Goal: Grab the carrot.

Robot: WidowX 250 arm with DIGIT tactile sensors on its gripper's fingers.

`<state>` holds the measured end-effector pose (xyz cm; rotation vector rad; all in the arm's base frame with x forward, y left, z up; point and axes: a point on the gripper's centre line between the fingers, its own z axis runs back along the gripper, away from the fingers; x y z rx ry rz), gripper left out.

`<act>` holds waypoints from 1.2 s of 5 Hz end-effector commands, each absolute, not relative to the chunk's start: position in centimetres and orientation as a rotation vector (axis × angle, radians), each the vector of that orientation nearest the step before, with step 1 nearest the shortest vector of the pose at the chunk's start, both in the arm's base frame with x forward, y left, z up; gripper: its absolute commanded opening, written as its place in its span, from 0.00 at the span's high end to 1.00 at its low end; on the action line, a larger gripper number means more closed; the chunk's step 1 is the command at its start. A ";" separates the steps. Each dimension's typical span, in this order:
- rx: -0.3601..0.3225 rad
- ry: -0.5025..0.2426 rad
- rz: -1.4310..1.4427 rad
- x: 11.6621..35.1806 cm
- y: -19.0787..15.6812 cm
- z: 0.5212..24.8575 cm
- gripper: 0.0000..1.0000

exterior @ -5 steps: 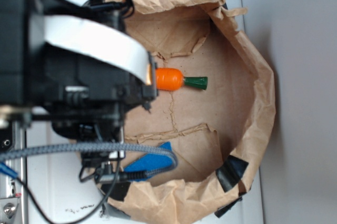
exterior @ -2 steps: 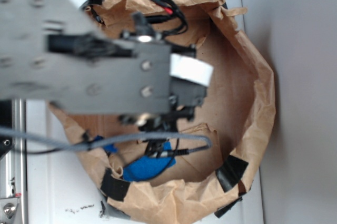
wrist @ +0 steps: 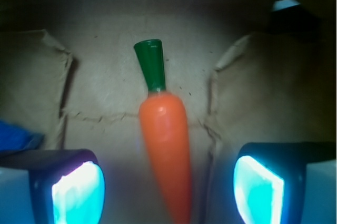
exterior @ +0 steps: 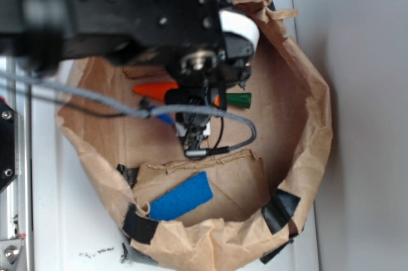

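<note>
Wrist view, carrot (wrist: 167,150) lengthwise, stem away

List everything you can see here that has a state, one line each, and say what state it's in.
carrot: lying flat on the bag floor, between the open fingers, not gripped
gripper: open, one finger on each side of the carrot, apart from it
paper bag: open, rim rolled down and taped
blue piece: lying flat on a bottom flap, untouched
</note>
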<state>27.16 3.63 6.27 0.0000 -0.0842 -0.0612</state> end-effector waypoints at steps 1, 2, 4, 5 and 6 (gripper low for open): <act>0.021 -0.178 -0.001 28.8 4.3 3.9 0.00; 0.018 -0.190 0.008 28.8 4.2 3.1 0.01; -0.012 -0.178 0.052 28.3 4.1 4.6 1.00; 0.002 -0.195 0.048 27.1 3.0 7.8 1.00; 0.067 -0.195 0.093 25.5 2.0 12.0 1.00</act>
